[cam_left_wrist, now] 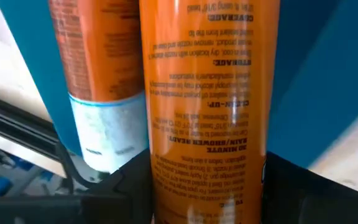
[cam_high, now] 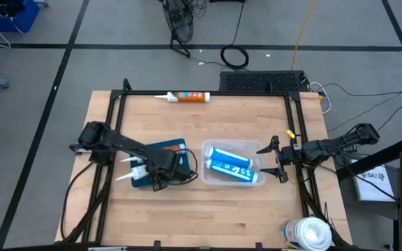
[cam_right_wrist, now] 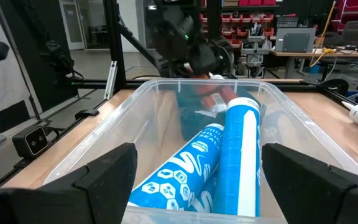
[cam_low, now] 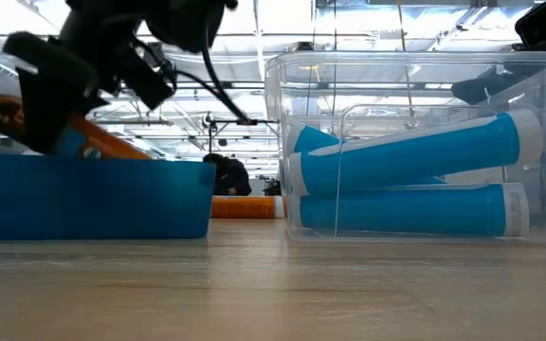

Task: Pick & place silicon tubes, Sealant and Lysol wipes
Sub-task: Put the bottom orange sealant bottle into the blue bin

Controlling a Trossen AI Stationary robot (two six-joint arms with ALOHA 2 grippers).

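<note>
My left gripper [cam_high: 167,167] is over a blue tray [cam_high: 160,148] at the table's left-middle and is shut on an orange sealant tube [cam_left_wrist: 207,93]. A second orange tube [cam_left_wrist: 98,68] lies beside it in the tray. Three blue-and-white silicone tubes [cam_high: 230,162] lie in a clear bin [cam_high: 257,148] at the middle. My right gripper [cam_high: 276,160] is open and empty just right of the bin, facing it. A third orange sealant tube [cam_high: 187,96] lies at the far edge. The Lysol wipes canister [cam_high: 306,233] stands at the near right corner. My left gripper pinches the orange sealant tube's round body [cam_left_wrist: 207,158] between its two fingers [cam_left_wrist: 123,193], which lie across the tube. In the low view the tube [cam_low: 112,137] is tilted, one end above the tray's rim. The tray wall hides its lower end.
A black frame [cam_high: 201,93] runs around the table's edges. A black mat and cables [cam_high: 260,80] lie beyond the far edge. Bare wood lies open along the near side of the table. The blue tray wall [cam_low: 93,199] and the bin [cam_low: 415,142] stand close together.
</note>
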